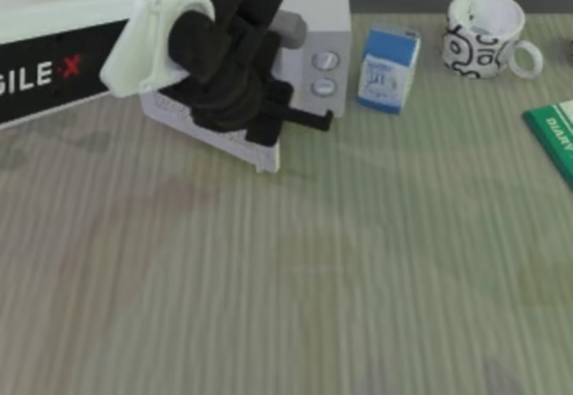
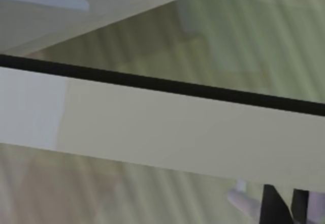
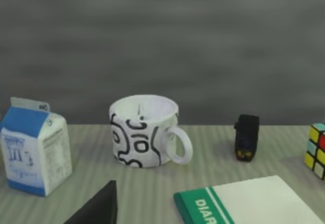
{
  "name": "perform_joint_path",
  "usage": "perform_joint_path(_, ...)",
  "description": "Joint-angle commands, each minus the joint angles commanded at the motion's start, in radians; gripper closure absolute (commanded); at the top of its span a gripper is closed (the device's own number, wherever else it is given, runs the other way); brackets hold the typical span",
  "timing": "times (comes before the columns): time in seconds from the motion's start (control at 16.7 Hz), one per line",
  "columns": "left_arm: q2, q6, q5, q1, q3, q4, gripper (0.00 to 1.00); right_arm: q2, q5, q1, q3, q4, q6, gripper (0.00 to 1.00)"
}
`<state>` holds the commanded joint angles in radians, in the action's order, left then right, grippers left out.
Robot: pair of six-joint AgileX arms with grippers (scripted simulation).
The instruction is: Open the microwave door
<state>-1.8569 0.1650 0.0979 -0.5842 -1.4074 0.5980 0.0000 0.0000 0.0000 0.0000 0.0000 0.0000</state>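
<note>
2 arms are ours, and in the top view only the left one shows. It reaches in from the left edge of the table (image 1: 295, 305) and covers much of the microwave (image 1: 322, 14), which stands at the far edge, left of the middle. Our left gripper (image 1: 300, 119) sits at the front of the microwave, its dark fingers pointing right just below the 2 round silver knobs (image 1: 324, 72). The microwave door (image 1: 260, 149) angles outward from the body, its free edge toward the near side, and the gripper lies over that edge. We cannot tell from here how far the fingers are parted or whether they grip the handle. Just right of the microwave stands a blue-white carton (image 1: 389, 69); farther right is a black-patterned white mug (image 1: 483, 33), and a green book (image 1: 557, 135) lies at the right edge.

The left wrist view is filled by a pale flat panel with a thin black line along it, with striped table behind; dark finger parts show at one corner, but their spacing is unclear.

The right wrist view looks across the table at the carton (image 3: 34, 153), the mug (image 3: 147, 131), a small black object (image 3: 247, 137), a colour cube (image 3: 318, 150) and the green book (image 3: 249, 203). A dark wedge, apparently part of our right gripper, juts in at the edge; we cannot tell its finger state.
</note>
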Motion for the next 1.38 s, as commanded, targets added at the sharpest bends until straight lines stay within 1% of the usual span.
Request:
perform_joint_path(0.6, 0.0, 0.0, 0.0, 0.0, 0.0, 0.0, 1.0, 0.0, 0.0, 0.0, 0.0, 0.0, 0.0, 0.0)
perform_joint_path(0.78, 0.009, -0.012, -0.014, -0.001, 0.012, -0.006, 1.0, 0.0, 0.0, 0.0, 0.0, 0.0, 0.0, 0.0)
perform_joint_path(1.14, 0.077, -0.131, -0.076, 0.037, 0.1, -0.028, 1.0, 0.0, 0.0, 0.0, 0.0, 0.0, 0.0, 0.0)
perform_joint_path(1.38, 0.079, -0.133, -0.077, 0.037, 0.1, -0.029, 1.0, 0.0, 0.0, 0.0, 0.0, 0.0, 0.0, 0.0)
